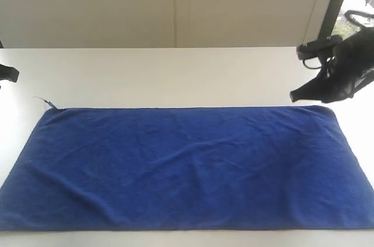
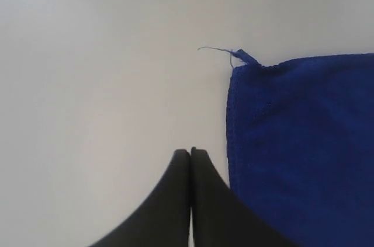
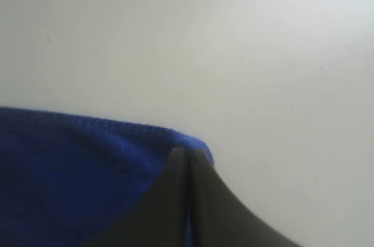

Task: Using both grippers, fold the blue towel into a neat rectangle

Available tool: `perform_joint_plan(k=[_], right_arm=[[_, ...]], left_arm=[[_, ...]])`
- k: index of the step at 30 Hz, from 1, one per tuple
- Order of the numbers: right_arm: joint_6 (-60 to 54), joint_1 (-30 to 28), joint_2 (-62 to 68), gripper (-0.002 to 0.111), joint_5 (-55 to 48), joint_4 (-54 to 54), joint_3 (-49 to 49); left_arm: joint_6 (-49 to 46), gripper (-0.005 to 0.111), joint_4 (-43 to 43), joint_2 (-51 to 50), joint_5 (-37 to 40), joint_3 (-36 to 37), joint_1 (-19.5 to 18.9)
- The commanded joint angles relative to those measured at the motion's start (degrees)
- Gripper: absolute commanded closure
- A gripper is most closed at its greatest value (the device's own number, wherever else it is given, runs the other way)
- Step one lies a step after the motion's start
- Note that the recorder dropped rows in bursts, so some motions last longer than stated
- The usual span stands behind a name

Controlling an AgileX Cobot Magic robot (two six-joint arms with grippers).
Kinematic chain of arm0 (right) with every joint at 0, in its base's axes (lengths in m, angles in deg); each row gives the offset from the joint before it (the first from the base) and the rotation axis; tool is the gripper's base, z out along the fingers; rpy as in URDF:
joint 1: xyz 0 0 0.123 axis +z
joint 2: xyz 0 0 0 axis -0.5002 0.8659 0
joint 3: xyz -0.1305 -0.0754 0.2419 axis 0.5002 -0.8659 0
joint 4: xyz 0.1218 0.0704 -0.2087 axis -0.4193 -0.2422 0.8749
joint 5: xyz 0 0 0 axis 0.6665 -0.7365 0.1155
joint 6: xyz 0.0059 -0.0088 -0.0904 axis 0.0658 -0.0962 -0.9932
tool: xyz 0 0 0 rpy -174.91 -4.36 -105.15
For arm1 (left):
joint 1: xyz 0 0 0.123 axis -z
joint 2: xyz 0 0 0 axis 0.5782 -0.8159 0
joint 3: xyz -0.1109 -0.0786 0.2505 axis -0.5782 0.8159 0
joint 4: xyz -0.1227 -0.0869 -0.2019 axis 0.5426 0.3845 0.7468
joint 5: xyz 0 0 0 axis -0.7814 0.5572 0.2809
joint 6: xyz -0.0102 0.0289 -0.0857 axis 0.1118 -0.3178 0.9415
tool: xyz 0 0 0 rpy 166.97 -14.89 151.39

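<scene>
Hanging with the left tool (image 2: 190,152) pressed shut and empty over bare surface (image 2: 87,83), just beside the side hem of the blue towel (image 2: 298,153) and short of the corner trailing a loose thread (image 2: 215,50). Poising the right tool (image 3: 187,151) likewise shut on nothing, over the opposite far corner, not being able to tell whether touching the cloth. Looking farther out, seeing the towel spread flat and unfolded across the surface, lengthwise side to side, faintly wrinkled through the middle. Judging the step as reaching for the two far corners: opening both tools first, slipping one finger under each corner, pinching hem rather than thread, then lifting level and together, drawing the far edge over onto the near edge, matching corners squarely before letting go.
</scene>
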Motion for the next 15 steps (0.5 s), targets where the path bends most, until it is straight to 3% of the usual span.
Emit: perform_joint_plan(k=[1,9,12,15], right_arm=[[-2.1,-0.5,-6.9,0.108,-2.7,-0.5,-0.6],[-4.6,-0.5,-14.9,0.108,-7.6,-5.3,-8.6],[-12.7,-0.5,-19.4,0.108,-3.7,-17.3,-16.4],[-16.0,-0.5,-23.0,0.108,-2.3,-20.7,-20.9]], left_arm=[[0.9,0.107,0.7,4.0,2.0,-0.1,-0.1],[0.9,0.107,0.9,23.0,2.6,1.1,-0.1],[0.9,0.107,0.9,34.5,-1.4,6.9,-0.1],[2.1,0.107,1.5,44.0,-5.5,14.0,-0.1]])
